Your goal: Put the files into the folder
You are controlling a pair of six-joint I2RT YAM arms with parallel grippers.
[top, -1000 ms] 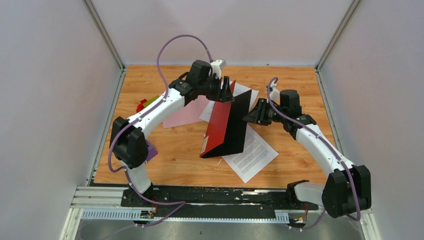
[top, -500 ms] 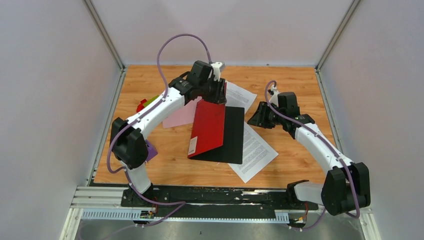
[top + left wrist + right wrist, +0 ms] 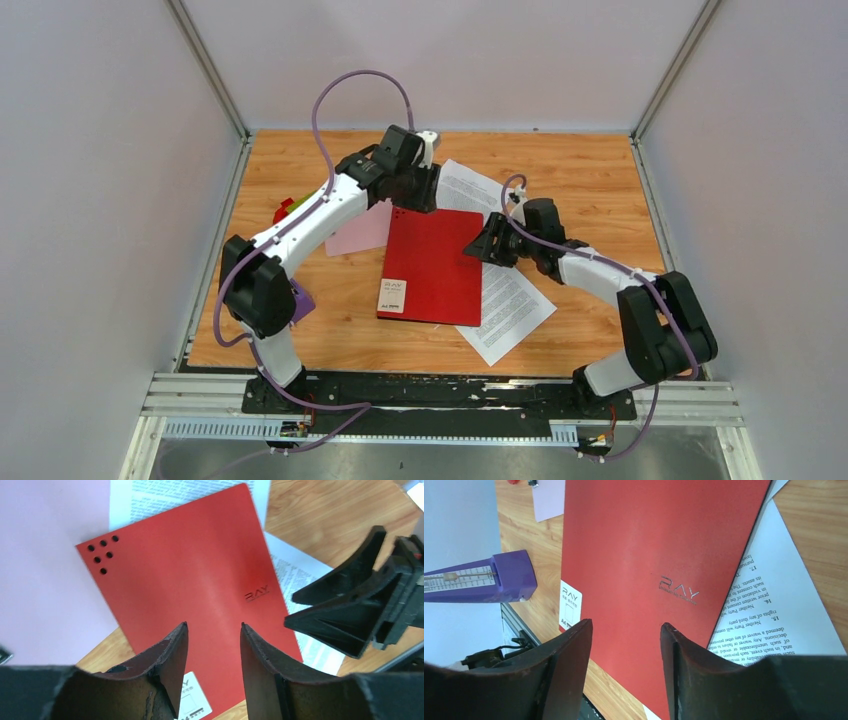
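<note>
The red folder (image 3: 432, 266) lies shut and flat on the wooden table (image 3: 590, 180). It also shows in the left wrist view (image 3: 185, 575) and the right wrist view (image 3: 649, 545). Two printed white sheets lie under it: one sticks out at its right and front (image 3: 512, 310), one at its far side (image 3: 468, 188). My left gripper (image 3: 422, 198) hangs open and empty over the folder's far edge. My right gripper (image 3: 480, 243) is open and empty at the folder's right edge; its fingers (image 3: 350, 610) show in the left wrist view.
A pink sheet (image 3: 358, 232) lies left of the folder, partly under it. Red and green small objects (image 3: 292, 207) sit at the table's left edge. A purple block (image 3: 300, 300) sits by the left arm's base. Grey walls stand around the table.
The folder's red cover has dropped from nearly upright to flat, so the folder is now shut. My left gripper no longer touches it. My right gripper has moved left and down to the folder's right edge.
</note>
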